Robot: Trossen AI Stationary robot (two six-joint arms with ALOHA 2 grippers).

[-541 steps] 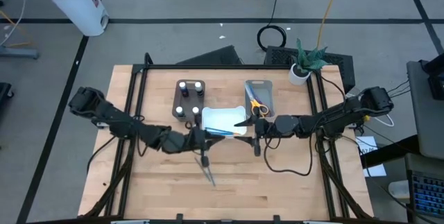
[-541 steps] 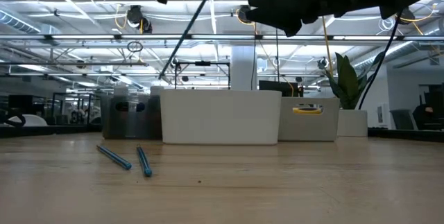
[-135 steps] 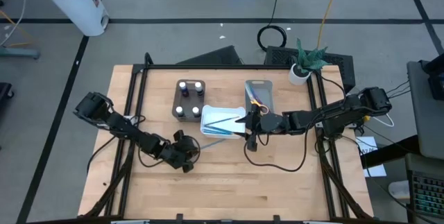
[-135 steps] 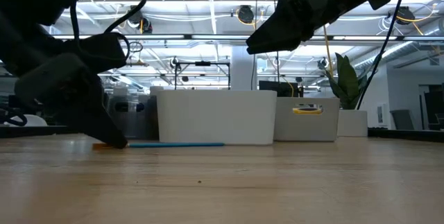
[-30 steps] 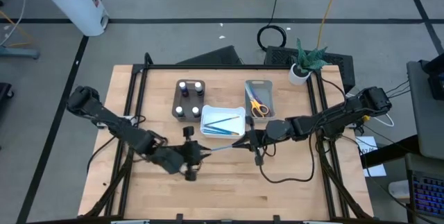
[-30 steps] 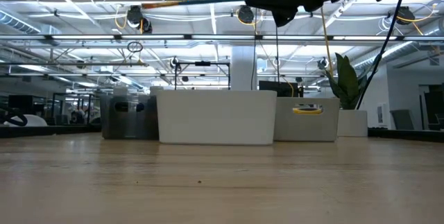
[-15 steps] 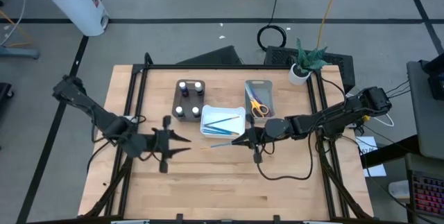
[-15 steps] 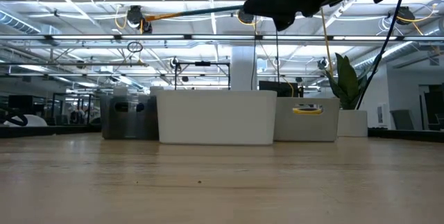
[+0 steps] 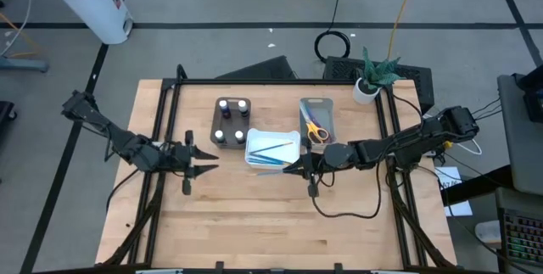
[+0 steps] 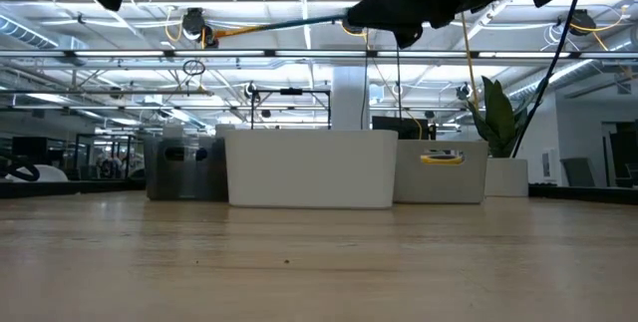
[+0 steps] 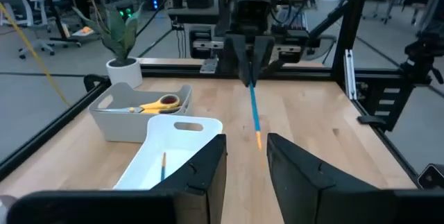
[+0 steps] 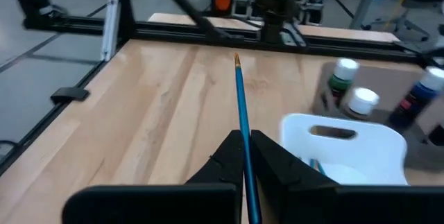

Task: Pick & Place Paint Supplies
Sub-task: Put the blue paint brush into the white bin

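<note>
My right gripper hovers over the table's middle, just in front of the white tray, shut on a thin blue brush. The brush sticks out toward the table's left, its orange tip free. My left gripper hangs open near the table's left side and faces the brush with nothing between its fingers. More blue brushes lie in the white tray. Dark paint bottles with white caps stand in the brown tray. Yellow-handled scissors lie in the grey tray. My right gripper pinches the brush's blue handle between its two fingers, near the end away from the orange tip. The fingers come roughly level from the table's right and lie along the brush. The brush is lifted clear and slopes slightly down toward its free tip.
The three trays stand in a row across the table's far middle. A potted plant is at the far right corner. Black frame rails run along both sides. Bare wood lies toward the near edge.
My left gripper has drawn back from the brush toward the table's left edge and a little toward the far edge. My right gripper has kept its place with the brush, whose free tip has dipped slightly.
</note>
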